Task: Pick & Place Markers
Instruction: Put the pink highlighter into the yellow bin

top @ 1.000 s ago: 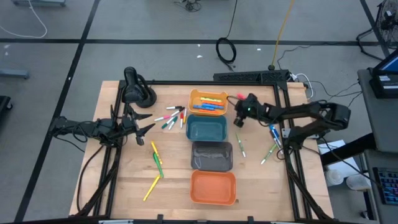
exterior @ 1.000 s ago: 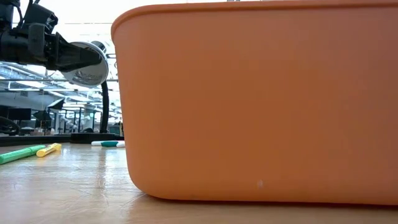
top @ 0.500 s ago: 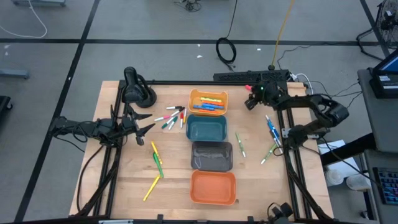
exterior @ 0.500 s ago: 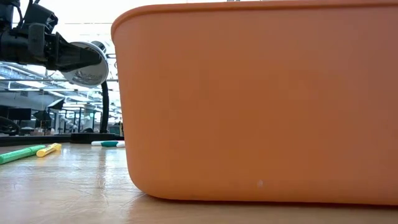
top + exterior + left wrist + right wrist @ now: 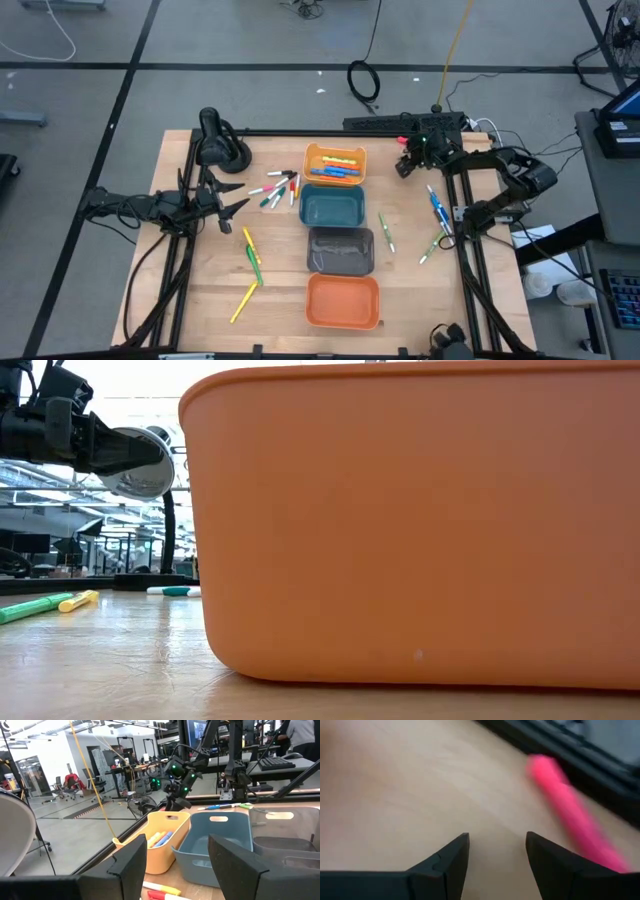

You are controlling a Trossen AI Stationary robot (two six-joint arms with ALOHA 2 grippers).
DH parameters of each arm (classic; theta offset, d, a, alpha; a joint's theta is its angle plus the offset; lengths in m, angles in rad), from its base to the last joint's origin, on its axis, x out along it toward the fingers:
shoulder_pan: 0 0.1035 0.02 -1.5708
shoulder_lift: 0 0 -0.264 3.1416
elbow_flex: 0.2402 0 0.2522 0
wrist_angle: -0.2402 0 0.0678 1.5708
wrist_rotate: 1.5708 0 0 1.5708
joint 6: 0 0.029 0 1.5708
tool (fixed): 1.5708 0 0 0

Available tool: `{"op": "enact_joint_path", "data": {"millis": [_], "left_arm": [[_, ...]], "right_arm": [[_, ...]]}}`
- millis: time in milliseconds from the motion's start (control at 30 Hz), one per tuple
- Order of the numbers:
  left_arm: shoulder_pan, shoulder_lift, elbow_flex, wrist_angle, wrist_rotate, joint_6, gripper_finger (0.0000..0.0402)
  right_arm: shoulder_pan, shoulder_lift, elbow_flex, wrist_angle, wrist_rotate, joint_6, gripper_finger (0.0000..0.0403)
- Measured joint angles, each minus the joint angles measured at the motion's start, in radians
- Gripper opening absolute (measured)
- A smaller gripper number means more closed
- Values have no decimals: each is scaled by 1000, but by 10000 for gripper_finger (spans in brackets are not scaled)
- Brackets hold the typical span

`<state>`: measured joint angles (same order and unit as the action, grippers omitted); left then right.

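four bins (image 5: 338,248) block counter (image 5: 280,300) centre; bare wood either side; loose markers (image 5: 250,255) dot left lane.

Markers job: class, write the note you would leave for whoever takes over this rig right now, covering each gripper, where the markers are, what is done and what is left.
Right gripper: open, empty, low over the table's far right corner, beside a pink marker.
Left gripper: open, empty, waiting at the table's left edge.
Done: a few markers lie in the light orange bin.
Left: a cluster beside that bin, yellow and green markers at front left, blue and green ones by the right edge, one green right of the grey bin.
The teal bin and orange bin look empty.
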<state>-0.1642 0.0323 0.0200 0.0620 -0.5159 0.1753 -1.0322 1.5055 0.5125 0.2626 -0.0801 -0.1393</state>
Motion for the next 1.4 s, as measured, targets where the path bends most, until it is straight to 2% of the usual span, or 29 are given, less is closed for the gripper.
{"op": "enact_joint_path", "data": {"millis": [100, 167, 233, 367, 500, 567, 700, 833, 1033, 1400], "left_arm": [[0, 0, 0, 0, 0, 0, 214], [0, 0, 0, 0, 0, 0, 214], [0, 0, 0, 0, 0, 0, 214], [0, 0, 0, 0, 0, 0, 214], [0, 0, 0, 0, 0, 0, 214], [0, 0, 0, 0, 0, 0, 214], [0, 0, 0, 0, 0, 0, 214], [0, 0, 0, 0, 0, 0, 214], [0, 0, 0, 0, 0, 0, 214], [0, 0, 0, 0, 0, 0, 214]], "right_arm": [[14, 0, 0, 19, -146, 39, 183], [34, -4, 0, 32, -180, 55, 178], [59, -18, 0, 43, -168, 80, 172], [137, -66, 40, 14, 4, 95, 157], [215, -77, 238, -287, 263, 51, 148], [207, -45, 361, -455, 335, 41, 147], [97, 34, 529, -692, 311, 149, 148], [2, 97, 559, -795, 219, 209, 159], [-46, 159, 558, -797, 206, 206, 174], [-39, 285, 562, -775, 196, 145, 174]]}}
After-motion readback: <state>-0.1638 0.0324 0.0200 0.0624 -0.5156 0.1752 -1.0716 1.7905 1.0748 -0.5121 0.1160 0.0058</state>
